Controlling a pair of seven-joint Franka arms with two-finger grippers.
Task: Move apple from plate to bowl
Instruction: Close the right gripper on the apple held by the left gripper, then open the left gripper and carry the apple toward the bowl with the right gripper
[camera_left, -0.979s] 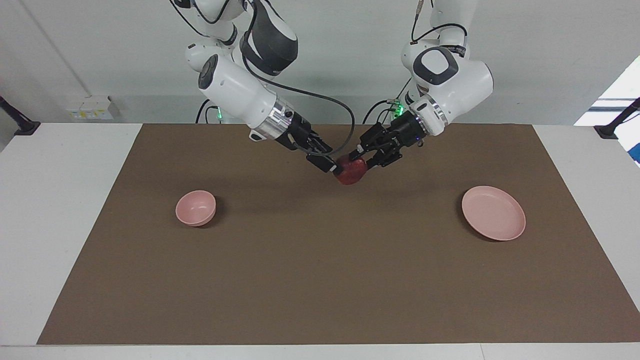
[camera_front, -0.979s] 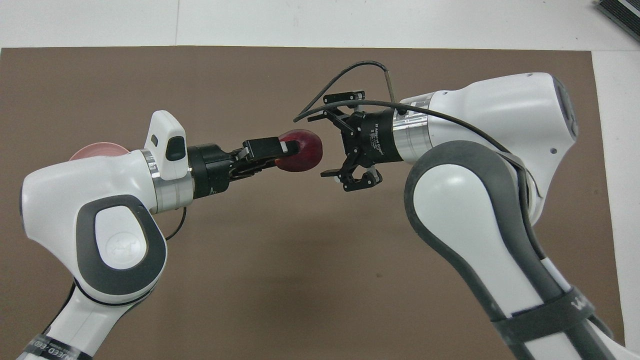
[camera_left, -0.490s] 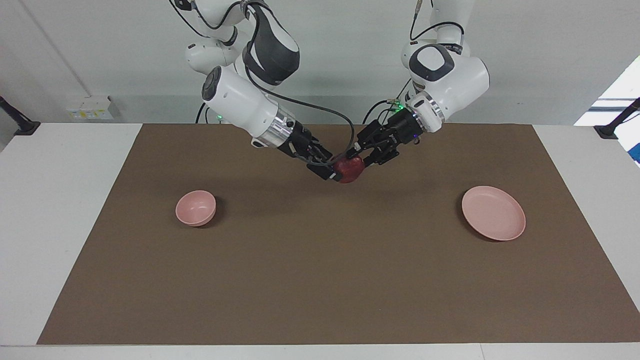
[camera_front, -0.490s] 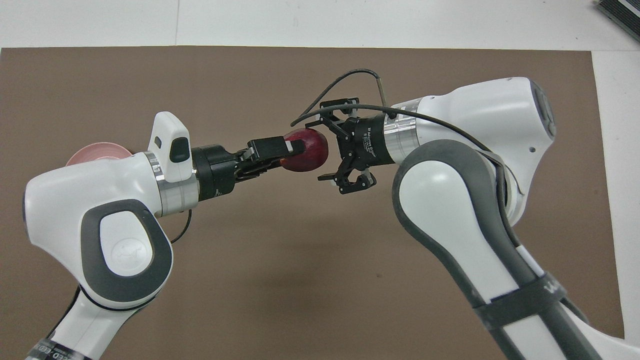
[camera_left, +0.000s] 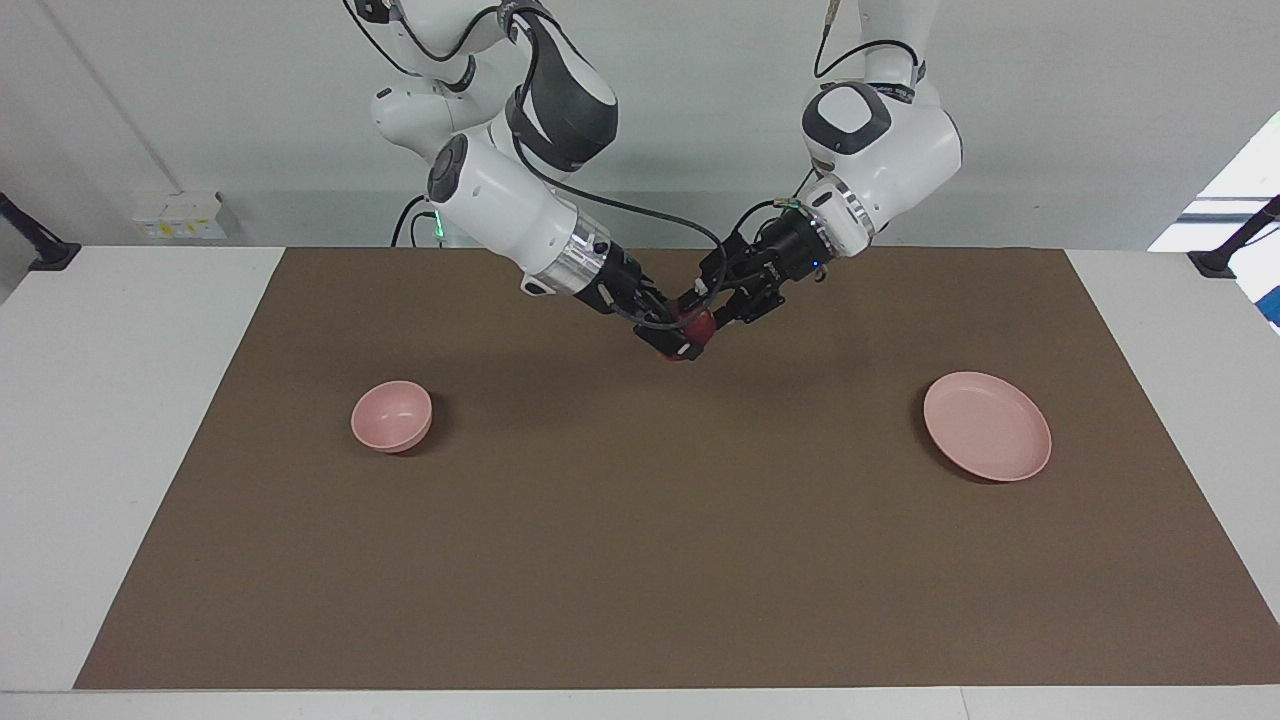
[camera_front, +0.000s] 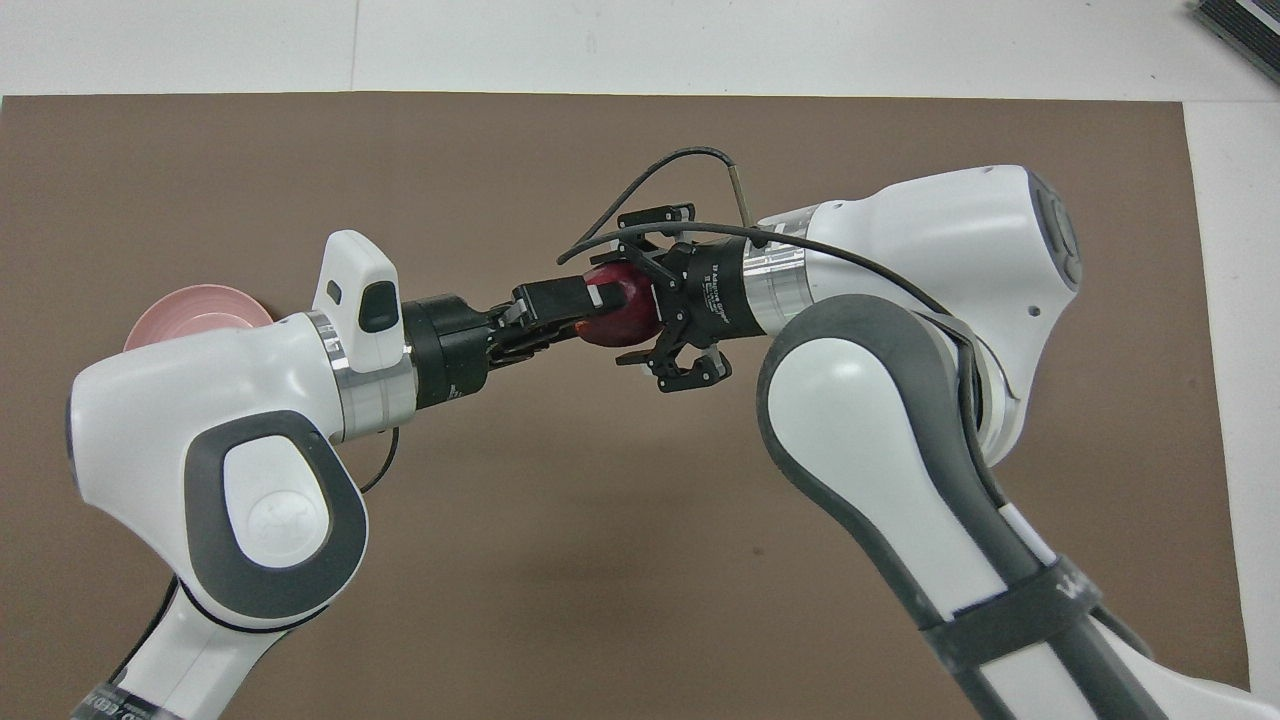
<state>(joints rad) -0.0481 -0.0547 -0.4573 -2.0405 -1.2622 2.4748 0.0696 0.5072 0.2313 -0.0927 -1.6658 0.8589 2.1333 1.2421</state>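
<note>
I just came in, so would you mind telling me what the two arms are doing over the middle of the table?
A handover in mid-air. The left gripper holds the apple over the middle of the brown mat. The right gripper has its fingers spread wide around the apple, not closed on it. The plate sits bare toward the left arm's end of the table, and the bowl waits toward the right arm's end.

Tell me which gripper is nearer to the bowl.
Right. The right gripper is over the mat's middle, its open fingers around the apple; the left gripper, holding the apple, is toward the plate's end, farther from the bowl.
</note>
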